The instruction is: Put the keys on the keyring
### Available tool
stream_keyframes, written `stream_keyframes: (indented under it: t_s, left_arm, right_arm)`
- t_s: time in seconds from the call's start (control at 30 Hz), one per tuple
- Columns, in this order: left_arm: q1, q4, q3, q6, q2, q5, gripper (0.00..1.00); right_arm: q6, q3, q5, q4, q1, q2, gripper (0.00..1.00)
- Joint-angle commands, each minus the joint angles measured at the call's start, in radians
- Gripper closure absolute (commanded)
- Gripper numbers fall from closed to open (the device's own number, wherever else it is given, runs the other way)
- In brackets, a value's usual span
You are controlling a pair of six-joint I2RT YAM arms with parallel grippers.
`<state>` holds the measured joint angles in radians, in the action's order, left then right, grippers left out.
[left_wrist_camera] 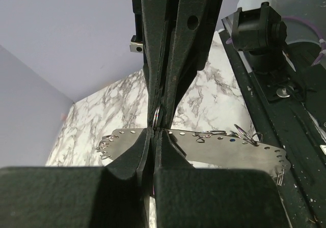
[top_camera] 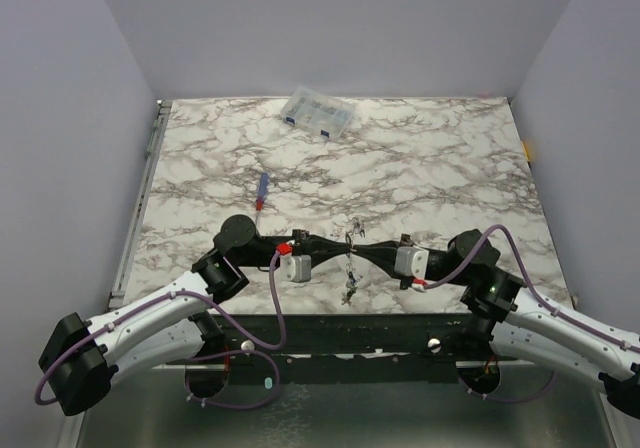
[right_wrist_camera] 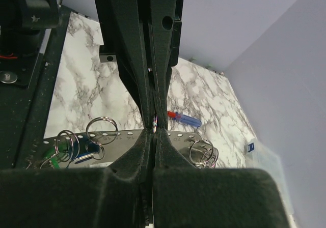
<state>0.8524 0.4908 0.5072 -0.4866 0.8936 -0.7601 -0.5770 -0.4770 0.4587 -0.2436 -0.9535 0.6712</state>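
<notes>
Hanging in the air at 6 o'clock of the table [top_camera: 450, 168], right over its near edge, the keyring [left_wrist_camera: 219, 144] is held between both arms. From the wrists it reads as a flat grey strip punched with small holes. The left gripper [top_camera: 338, 250] reaches in from 9 o'clock and the right gripper [top_camera: 364, 253] from 3 o'clock. Both are clenched, with their tips meeting nose to nose at the strip's middle. A small split ring [left_wrist_camera: 157, 115] stands between the left gripper's fingers. Whether each pinch bites the strip or only that ring I cannot tell.

Several keys [right_wrist_camera: 89, 149], with green and blue tags, already dangle at 8 o'clock of the pinch in the right wrist view. More rings hang at 4 o'clock. The screwdriver [top_camera: 261, 190] lies at 11 o'clock of the meeting point, and the clear box [top_camera: 318, 114] sits at 12 o'clock, both well apart.

The main risk, as I judge it, is the narrow shared hold. Both long ends are loaded and free to swing, so if either jaw eases, the strip could pivot and slip. Anything dropped here may fall off the near edge. Pulling the arms apart could also twist the small ring or knock the fingertips together.
</notes>
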Motion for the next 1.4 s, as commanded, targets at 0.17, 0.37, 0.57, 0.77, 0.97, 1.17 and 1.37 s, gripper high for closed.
stream_keyframes:
  t_s: [0.17,0.37,0.57,0.77,0.97,1.17,1.37]
  left_arm:
    - [0.008,0.042,-0.008,-0.01,0.005,-0.001,0.85]
    - [0.009,0.042,-0.012,-0.014,-0.001,0.006,0.71]
    - [0.011,0.042,-0.009,-0.008,0.007,-0.004,0.87]
    - [0.013,0.042,-0.006,0.004,0.014,0.013,1.0]
    - [0.012,0.042,-0.004,0.01,0.015,0.022,1.0]
    - [0.012,0.042,-0.004,0.011,0.013,0.042,1.0]
    - [0.011,0.037,-0.004,0.005,0.006,0.071,1.0]
  right_arm:
    - [0.007,-0.037,0.097,-0.025,-0.013,0.022,1.0]
    - [-0.003,-0.038,0.091,-0.021,-0.013,0.023,1.0]
    - [0.002,-0.04,0.095,-0.033,-0.013,0.034,1.0]
    - [0.006,-0.039,0.097,-0.035,-0.013,0.033,1.0]
    - [0.008,-0.043,0.095,-0.024,-0.013,0.03,0.99]
    - [0.014,-0.048,0.095,-0.013,-0.013,0.03,0.91]
    - [0.012,-0.051,0.091,0.007,-0.013,0.025,0.8]
